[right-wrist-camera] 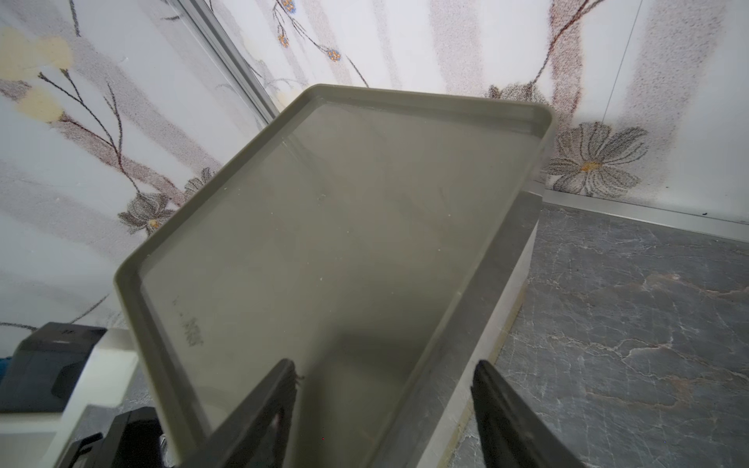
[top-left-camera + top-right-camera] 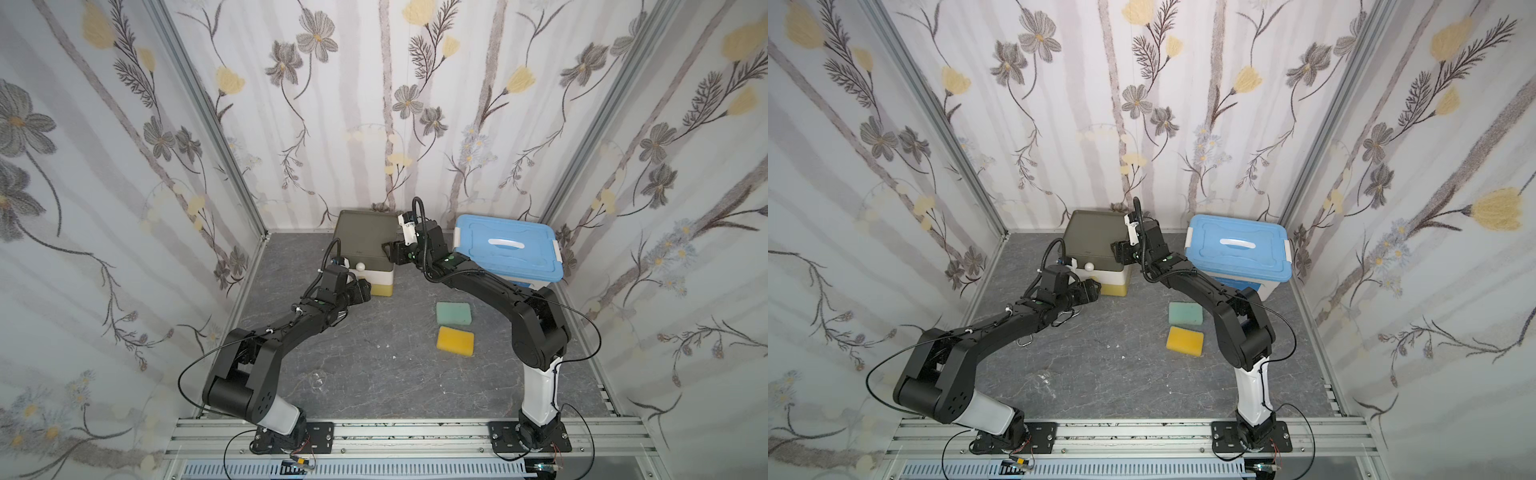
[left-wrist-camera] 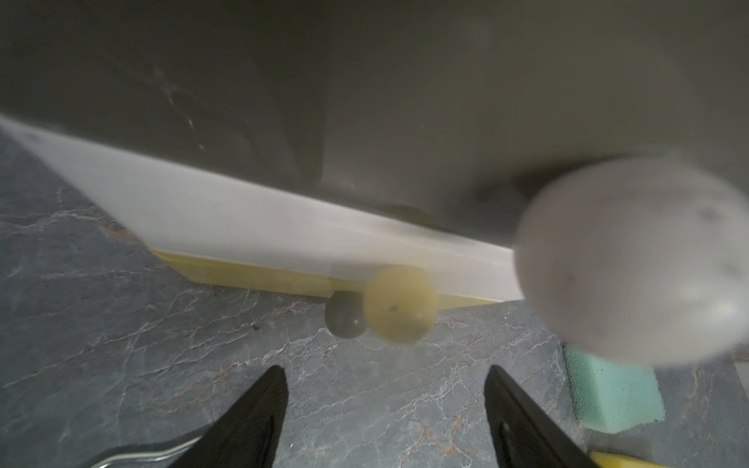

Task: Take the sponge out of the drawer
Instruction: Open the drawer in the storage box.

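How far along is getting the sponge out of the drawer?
Done: unclear; green sponge and yellow sponge lie on the table. In hand: open left gripper faces the yellow drawer knob, empty; the right gripper straddles the edge of the cabinet top. Left: pull that knob, lift the sponge out.

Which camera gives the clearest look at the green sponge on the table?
The top views: in both, the green sponge lies whole and unobstructed beside the yellow sponge. The left wrist view catches only part, partly hidden by a blurred white knob. The right wrist view misses it.
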`<state>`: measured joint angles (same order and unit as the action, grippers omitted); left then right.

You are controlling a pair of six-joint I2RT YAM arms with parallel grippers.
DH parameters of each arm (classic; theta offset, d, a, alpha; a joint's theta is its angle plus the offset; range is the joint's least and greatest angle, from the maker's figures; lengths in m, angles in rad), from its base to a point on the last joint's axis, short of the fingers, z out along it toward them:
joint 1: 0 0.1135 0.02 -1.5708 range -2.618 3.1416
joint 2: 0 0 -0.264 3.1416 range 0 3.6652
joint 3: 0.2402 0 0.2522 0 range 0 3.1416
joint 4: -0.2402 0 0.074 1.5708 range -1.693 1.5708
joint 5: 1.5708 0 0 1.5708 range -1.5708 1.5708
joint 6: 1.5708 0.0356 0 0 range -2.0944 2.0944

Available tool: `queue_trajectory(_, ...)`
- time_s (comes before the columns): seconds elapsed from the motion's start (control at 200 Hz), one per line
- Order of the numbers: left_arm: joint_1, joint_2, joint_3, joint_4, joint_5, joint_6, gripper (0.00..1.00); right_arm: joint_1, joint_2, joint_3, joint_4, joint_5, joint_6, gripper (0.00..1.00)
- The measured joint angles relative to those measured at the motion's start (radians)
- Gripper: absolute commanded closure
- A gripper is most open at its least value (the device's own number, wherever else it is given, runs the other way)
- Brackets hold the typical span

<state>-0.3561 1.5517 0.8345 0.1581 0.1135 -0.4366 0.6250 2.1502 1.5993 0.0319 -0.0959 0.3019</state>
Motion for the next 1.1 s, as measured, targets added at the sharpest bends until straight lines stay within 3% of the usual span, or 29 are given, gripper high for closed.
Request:
queue_trajectory(0.485,-0.001,0.074,0.035,0.086,-0.013,0.019,0.52,-0.011,0.002,-0.017,0.039,-0.011,0.008,0.31)
queue_trajectory(1.099,0.050,0.145,0.069,0.187,0.029,0.149,0.51,-0.045,0.014,0.001,0.037,-0.026,0.010,0.31)
